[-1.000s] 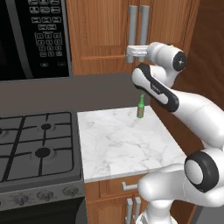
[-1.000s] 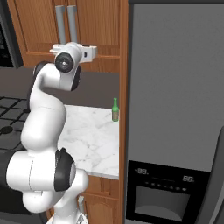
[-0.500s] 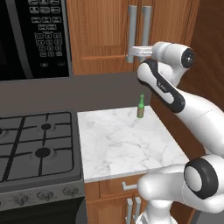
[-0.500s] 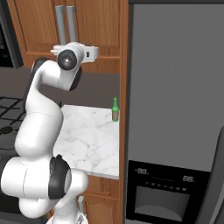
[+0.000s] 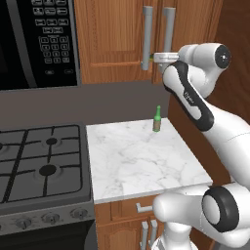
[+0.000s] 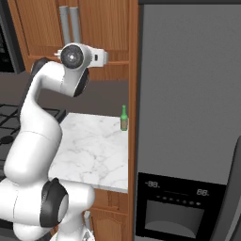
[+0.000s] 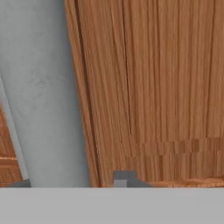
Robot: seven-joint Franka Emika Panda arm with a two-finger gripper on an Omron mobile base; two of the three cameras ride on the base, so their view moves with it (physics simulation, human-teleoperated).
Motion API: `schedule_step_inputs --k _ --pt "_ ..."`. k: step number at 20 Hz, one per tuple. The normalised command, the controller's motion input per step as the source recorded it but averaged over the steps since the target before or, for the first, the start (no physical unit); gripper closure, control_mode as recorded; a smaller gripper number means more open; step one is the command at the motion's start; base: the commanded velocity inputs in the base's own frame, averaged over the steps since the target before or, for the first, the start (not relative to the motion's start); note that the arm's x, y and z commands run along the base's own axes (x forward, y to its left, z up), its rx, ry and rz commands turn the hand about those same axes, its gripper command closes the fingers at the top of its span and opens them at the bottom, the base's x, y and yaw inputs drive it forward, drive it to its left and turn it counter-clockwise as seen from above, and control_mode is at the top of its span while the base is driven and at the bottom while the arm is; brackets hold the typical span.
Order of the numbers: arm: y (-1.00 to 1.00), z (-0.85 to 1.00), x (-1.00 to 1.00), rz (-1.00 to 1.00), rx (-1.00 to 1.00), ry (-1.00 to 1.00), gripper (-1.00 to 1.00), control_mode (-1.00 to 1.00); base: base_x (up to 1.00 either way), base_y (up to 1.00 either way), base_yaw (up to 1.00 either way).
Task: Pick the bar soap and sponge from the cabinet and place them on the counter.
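Note:
The cabinet (image 5: 112, 34) is a brown wooden wall unit, and its right door is slightly open. Its two long grey bar handles (image 5: 147, 34) hang side by side. My gripper (image 5: 152, 57) is raised to the lower end of those handles. In the hand view the handle (image 7: 43, 96) runs up close in front of the wooden door (image 7: 166, 87). My gripper (image 7: 72, 181) has its two tips apart, one on each side of the bar, holding nothing. The white marble counter (image 5: 141, 156) lies below. The bar soap and the sponge are hidden.
A small green bottle (image 5: 157, 119) stands at the counter's back right corner. The black gas stove (image 5: 39, 161) adjoins the counter on the left, under a black microwave (image 5: 34, 39). A tall grey appliance (image 6: 188, 94) walls off the counter's right side.
My elbow and upper arm have swung down and back. The hand has stayed at the lower end of the cabinet handles.

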Motion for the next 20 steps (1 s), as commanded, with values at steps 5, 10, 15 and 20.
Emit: schedule_step_inputs --k 5,10,15,20 --pt "-0.46 0.00 -0.39 0.00 0.00 0.07 1.00 -1.00 0.00 0.00 0.00" --pt "-0.53 0.00 -0.36 0.01 0.00 0.01 1.00 -1.00 0.00 0.00 0.00" --pt "-0.31 0.00 -0.20 0.07 0.02 0.00 1.00 -1.00 0.00 0.00 0.00" --pt "-0.23 0.00 -0.18 0.08 0.01 0.00 1.00 -1.00 0.00 0.00 0.00"
